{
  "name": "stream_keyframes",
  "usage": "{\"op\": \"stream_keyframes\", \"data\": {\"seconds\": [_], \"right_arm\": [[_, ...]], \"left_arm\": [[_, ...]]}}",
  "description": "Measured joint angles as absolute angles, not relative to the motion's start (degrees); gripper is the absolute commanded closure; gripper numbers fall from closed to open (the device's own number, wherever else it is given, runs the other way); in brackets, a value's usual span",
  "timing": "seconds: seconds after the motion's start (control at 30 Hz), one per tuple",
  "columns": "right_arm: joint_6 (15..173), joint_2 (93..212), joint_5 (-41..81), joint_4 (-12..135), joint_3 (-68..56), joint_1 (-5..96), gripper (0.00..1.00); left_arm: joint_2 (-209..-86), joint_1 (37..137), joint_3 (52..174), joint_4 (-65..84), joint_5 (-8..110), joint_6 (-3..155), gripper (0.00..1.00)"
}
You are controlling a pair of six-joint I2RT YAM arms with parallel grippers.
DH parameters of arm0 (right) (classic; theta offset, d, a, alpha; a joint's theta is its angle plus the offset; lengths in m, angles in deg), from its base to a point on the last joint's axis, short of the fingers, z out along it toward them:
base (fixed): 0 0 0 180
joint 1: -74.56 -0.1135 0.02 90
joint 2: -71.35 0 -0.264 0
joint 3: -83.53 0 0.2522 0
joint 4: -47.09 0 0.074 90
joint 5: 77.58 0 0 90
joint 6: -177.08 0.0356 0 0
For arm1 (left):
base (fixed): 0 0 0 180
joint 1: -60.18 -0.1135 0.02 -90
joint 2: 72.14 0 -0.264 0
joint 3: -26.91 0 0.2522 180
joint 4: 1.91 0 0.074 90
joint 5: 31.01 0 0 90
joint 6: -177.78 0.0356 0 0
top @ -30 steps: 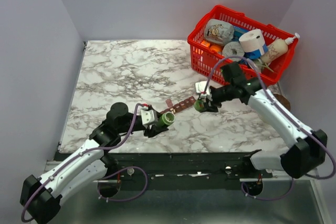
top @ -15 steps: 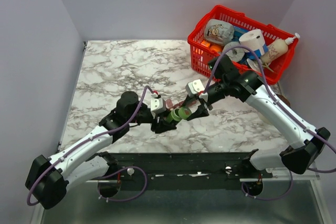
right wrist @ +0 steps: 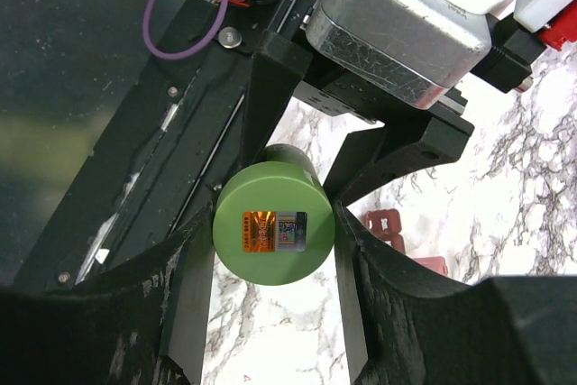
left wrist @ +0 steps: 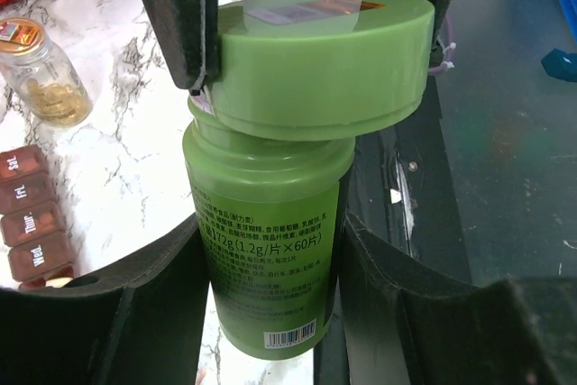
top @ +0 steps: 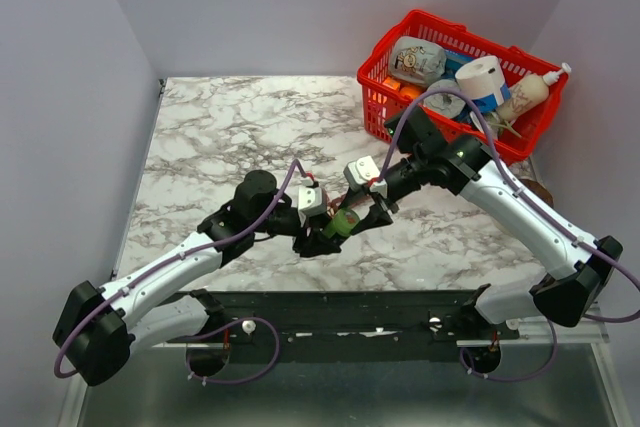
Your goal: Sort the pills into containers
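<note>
Both arms meet well above the near middle of the white marble-pattern worktop (top: 230, 137), sharing one item. The left gripper (left wrist: 270, 313) has its jaws clamped on the body of the green plastic pill bottle (left wrist: 270, 259), one black finger on each side of the printed label. The bottle is held off the worktop. The right gripper (right wrist: 275, 236) has its jaws clamped on the wide green screw lid (left wrist: 325, 60), pads on opposite sides of the rim, with the foil sticker on the lid top facing its camera.

The lid is still on the bottle neck. It looks slightly askew in the left wrist view, but I cannot tell whether the thread is loosened.

The reddish-brown plastic pill-organiser strip (left wrist: 32, 223) lies flat on the worktop just beside and below the held bottle. In the left wrist view, four day-labelled cells show at the left edge, and they look lidded. The right wrist view shows a couple of cells past the lid, and the rest are hidden by the grippers.

A small clear glass jar (left wrist: 41, 74) with amber contents stands capped on the worktop, apart from the strip. The red wire-mesh basket (top: 400, 112) of assorted items sits at the far right corner and is not involved.

Progress looks early. No loose pills are visible anywhere but a pale one is seen in the open cell at the near end of the strip. The step in hand looks like uncapping the bottle. Still to do: get the lid off, open the other cells, dispense pills into them, and likely the jar too.
</note>
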State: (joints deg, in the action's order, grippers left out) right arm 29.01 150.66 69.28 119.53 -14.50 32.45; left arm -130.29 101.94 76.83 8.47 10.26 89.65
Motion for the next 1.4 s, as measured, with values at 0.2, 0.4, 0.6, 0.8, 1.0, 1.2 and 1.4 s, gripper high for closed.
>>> {"op": "stream_keyframes", "data": {"seconds": [0.2,0.4,0.6,0.8,1.0,1.2,1.4], "right_arm": [[29.06,150.66,67.77,119.40,-14.41,32.28,0.85],[29.38,150.31,67.12,118.78,-13.54,32.28,0.85],[29.80,149.55,66.79,117.87,-12.62,32.28,0.85],[30.37,149.44,66.70,117.38,-11.66,32.28,0.85],[30.76,149.33,67.44,116.97,-11.46,32.41,0.84],[31.20,149.61,67.36,116.51,-11.03,32.41,0.84],[33.32,152.43,64.91,116.64,-11.48,32.59,0.84]], "left_arm": [[-130.18,101.94,76.83,8.93,10.26,89.61,1.00],[-129.46,101.94,76.81,10.00,10.30,88.88,1.00],[-128.34,101.94,75.94,8.93,10.28,87.70,1.00],[-127.32,102.09,75.22,6.81,10.30,86.37,1.00],[-126.03,102.20,74.04,5.37,10.43,85.17,1.00],[-126.42,102.29,74.41,6.33,11.94,84.36,1.00],[-129.00,102.33,79.50,17.76,15.96,86.76,1.00]]}}
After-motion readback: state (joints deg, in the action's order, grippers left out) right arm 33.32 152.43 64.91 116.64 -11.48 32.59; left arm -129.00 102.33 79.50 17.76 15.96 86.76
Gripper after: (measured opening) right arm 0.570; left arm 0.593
